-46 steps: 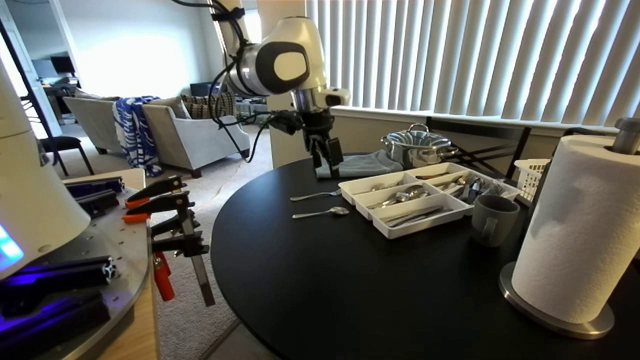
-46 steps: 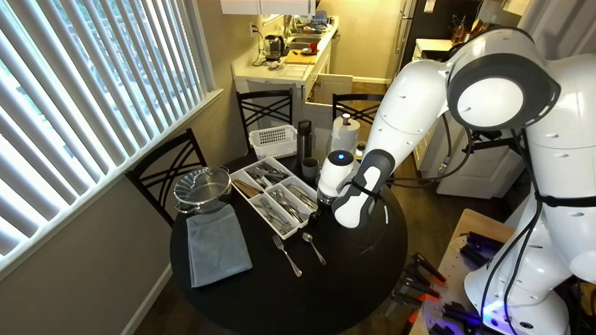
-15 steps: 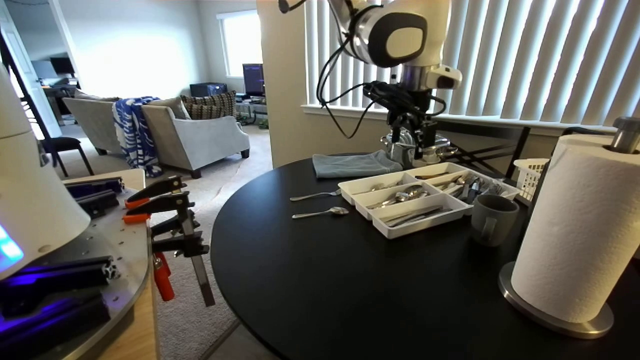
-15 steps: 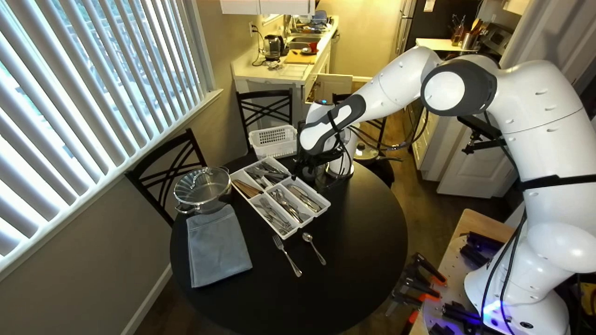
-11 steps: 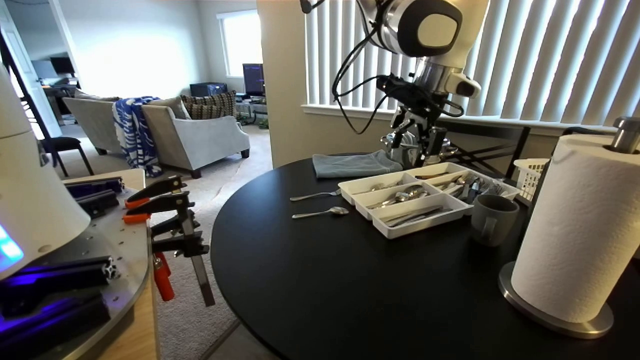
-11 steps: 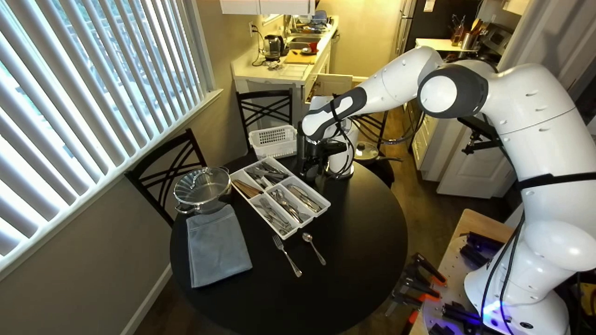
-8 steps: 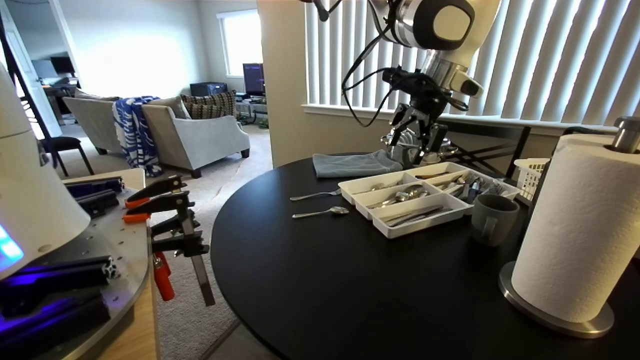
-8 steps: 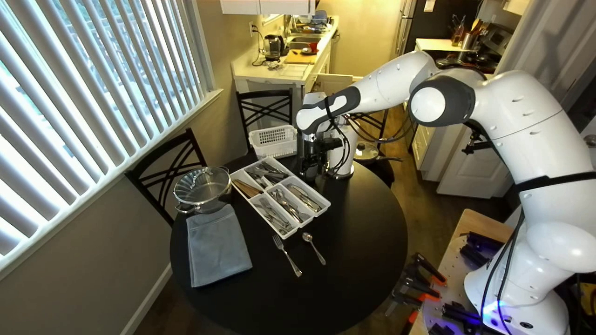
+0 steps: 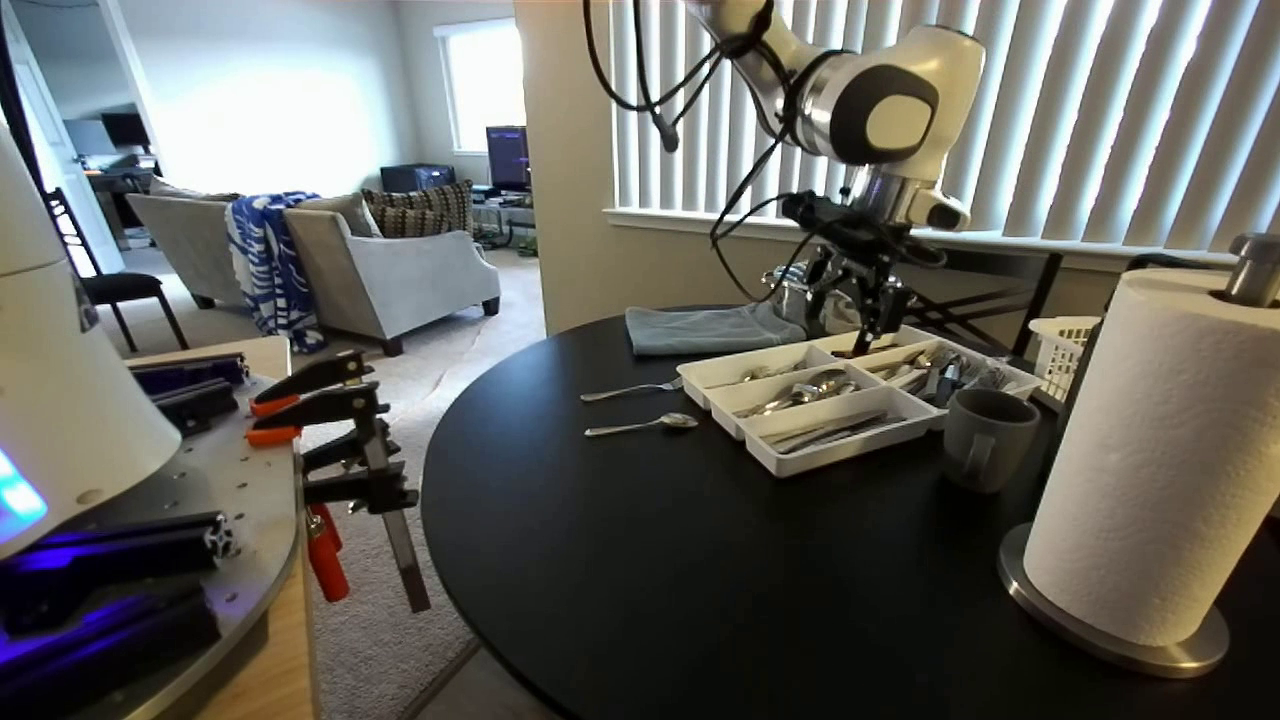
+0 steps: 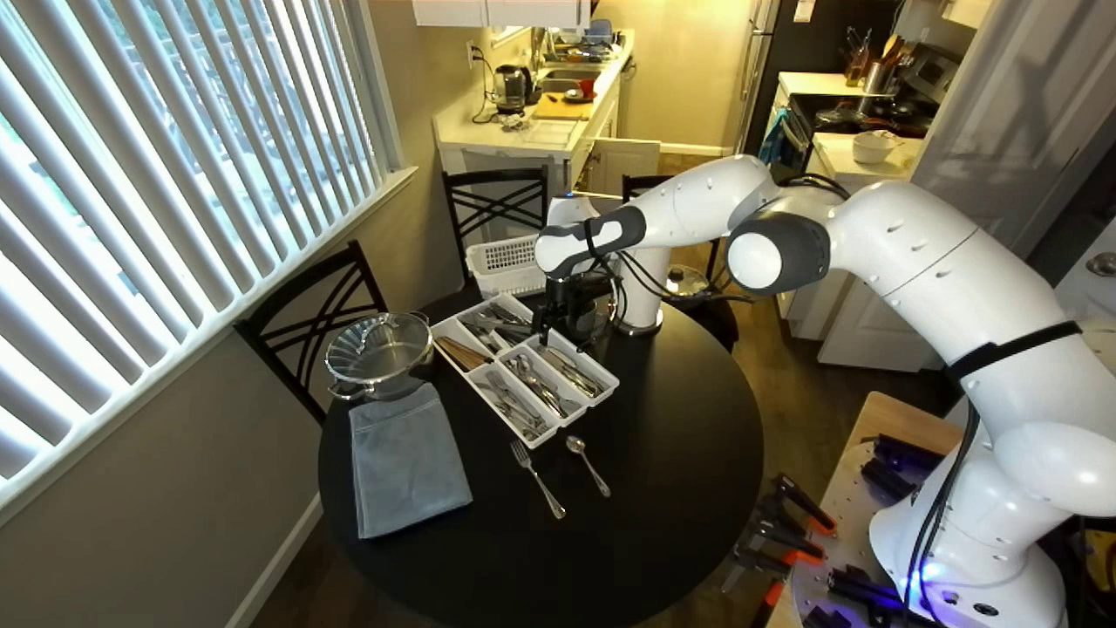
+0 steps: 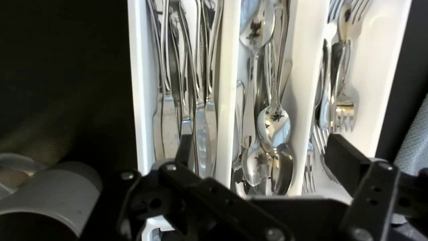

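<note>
End effector [image 11: 263, 151] moved sideways; round black table [image 9: 690, 560], blinds [image 9: 1080, 110].

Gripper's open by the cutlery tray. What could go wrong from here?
1. In the wrist view the gripper spans two dividers; closing low down could jam against them or shift the cutlery tray.
2. The spoons overlap in a pile, so a grab there might drag up several at once.
3. The gray mug stands close beside the cutlery tray; a sideways swing could knock it.
</note>
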Tool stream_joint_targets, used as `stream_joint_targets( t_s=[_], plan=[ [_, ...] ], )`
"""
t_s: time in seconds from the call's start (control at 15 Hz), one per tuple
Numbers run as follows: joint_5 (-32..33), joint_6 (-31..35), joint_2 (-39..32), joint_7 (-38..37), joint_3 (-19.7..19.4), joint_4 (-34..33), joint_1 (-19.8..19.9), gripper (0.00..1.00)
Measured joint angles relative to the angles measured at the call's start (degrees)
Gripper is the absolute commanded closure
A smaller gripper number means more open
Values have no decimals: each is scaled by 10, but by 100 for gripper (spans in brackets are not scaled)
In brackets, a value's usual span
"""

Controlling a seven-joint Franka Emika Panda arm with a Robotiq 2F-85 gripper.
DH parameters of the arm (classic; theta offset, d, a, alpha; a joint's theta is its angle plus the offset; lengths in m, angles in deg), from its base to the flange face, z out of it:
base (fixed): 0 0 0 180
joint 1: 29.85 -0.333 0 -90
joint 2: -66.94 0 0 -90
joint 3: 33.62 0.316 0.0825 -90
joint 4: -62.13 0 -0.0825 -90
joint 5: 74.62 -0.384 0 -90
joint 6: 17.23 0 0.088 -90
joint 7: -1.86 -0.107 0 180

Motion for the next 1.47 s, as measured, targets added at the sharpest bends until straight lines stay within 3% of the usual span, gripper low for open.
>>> stream_joint_targets(
  t_s=[0.47,1.47],
  plan=[
    [0,145,-87,-35,-6,-52,-8,0],
    [-1,137,-98,-94,-26,-55,-2,0]
  ],
)
